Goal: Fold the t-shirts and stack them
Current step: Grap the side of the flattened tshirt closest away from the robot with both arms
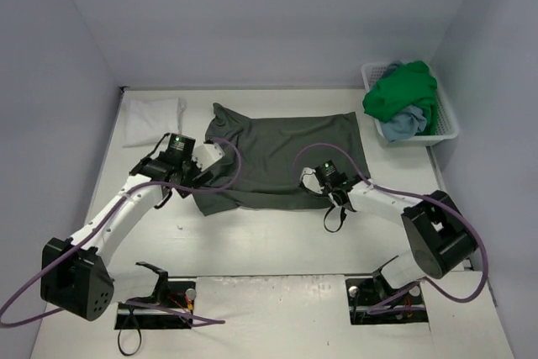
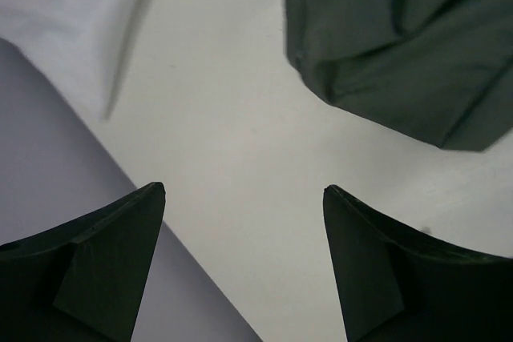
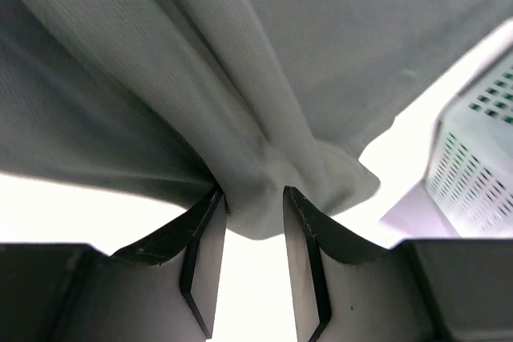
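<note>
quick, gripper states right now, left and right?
Left gripper: open, holding nothing.
Right gripper: jaws partly apart, a fold of the grey shirt between them; whether it grips cannot be told.

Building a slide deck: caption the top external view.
Left arm and right arm lean over a spread dark olive-grey t-shirt; white shirt far left, green shirt and blue shirt in the basket.

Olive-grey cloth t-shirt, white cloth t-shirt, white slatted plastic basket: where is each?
Olive-grey cloth t-shirt (image 1: 290, 153): top view, flat middle.
White cloth t-shirt (image 1: 153, 118): top view, centre.
White slatted plastic basket (image 1: 449, 113): top view, right rim.
</note>
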You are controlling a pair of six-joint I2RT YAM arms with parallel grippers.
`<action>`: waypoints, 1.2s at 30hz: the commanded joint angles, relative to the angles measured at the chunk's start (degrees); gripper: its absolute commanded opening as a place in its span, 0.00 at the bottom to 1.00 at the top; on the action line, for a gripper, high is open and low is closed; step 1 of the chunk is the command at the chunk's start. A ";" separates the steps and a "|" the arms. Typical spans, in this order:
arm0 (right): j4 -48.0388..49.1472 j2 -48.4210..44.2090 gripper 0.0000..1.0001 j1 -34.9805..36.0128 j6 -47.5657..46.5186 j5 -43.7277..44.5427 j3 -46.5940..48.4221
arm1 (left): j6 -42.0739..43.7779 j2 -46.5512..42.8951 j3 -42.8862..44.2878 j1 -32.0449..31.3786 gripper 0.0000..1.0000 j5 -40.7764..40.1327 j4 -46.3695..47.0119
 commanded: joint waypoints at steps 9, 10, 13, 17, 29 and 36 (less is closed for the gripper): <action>-11.07 -16.18 0.30 -0.33 0.99 -4.24 5.08 | -0.01 -5.31 -6.11 -7.63 0.74 14.05 -2.53; -12.47 -17.32 0.30 -0.33 0.99 -5.82 5.44 | -0.10 -5.13 -6.37 -8.61 0.74 13.96 -2.44; -16.69 -17.86 0.29 -0.33 0.29 -10.14 5.62 | -0.01 -3.64 -7.60 -12.04 0.74 13.09 -0.60; -19.16 -17.59 0.29 -0.24 -1.65 -14.97 3.86 | -0.10 0.41 -7.78 -13.72 0.74 12.29 1.95; -20.22 -17.51 0.29 -0.24 -3.50 -15.95 1.75 | 0.17 7.43 -10.33 -15.03 0.74 12.20 6.61; -20.22 -18.47 0.29 -0.24 -3.67 -16.03 1.22 | -0.54 10.77 -10.76 -15.21 0.74 13.79 10.20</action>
